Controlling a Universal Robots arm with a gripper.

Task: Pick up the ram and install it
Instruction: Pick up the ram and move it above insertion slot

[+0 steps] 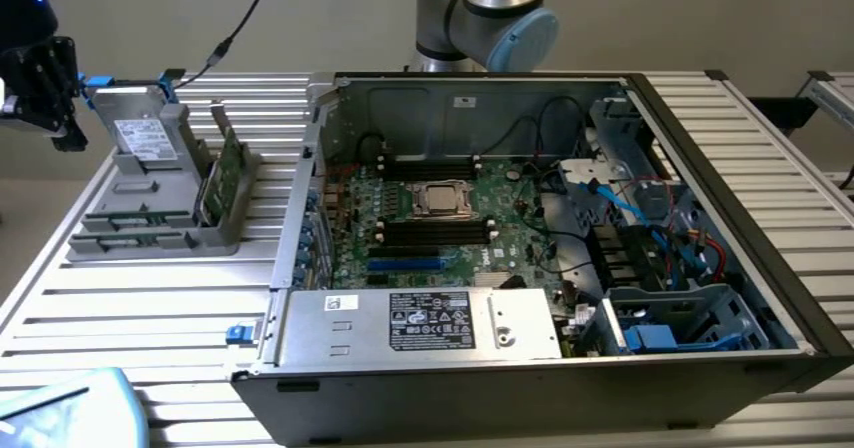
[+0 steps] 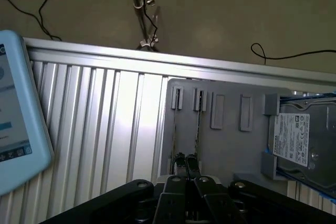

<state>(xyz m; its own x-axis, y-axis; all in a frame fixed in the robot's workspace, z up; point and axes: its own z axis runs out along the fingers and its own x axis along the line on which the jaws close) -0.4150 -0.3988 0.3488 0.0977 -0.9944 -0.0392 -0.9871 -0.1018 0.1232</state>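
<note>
**Holder.** A grey slotted holder [image 1: 147, 233] sits on the slatted table [image 1: 160, 308], at 9 o'clock from the open computer case [image 1: 467, 408]. It contains:
- a hard drive [image 1: 140, 138], standing upright at the holder's 10 o'clock end;
- green boards [image 1: 227, 163], set on edge along its 3 o'clock side. The ram [image 1: 211, 200] is the two thin boards seated in slots across the holder's 6 o'clock end.

**Case.** It holds the motherboard [image 1: 514, 183]. Black memory slots [image 1: 430, 233] lie at 12 and 6 o'clock of the processor socket [image 1: 437, 200]. A power supply [image 1: 420, 323] occupies the 6 o'clock end.

**Claw.** In the wrist view the gripper [image 2: 186, 163] hangs over the holder. Its fingertips [image 2: 180, 162] are drawn almost together close to two board edges [image 2: 198, 129], with nothing visible between them.
</note>
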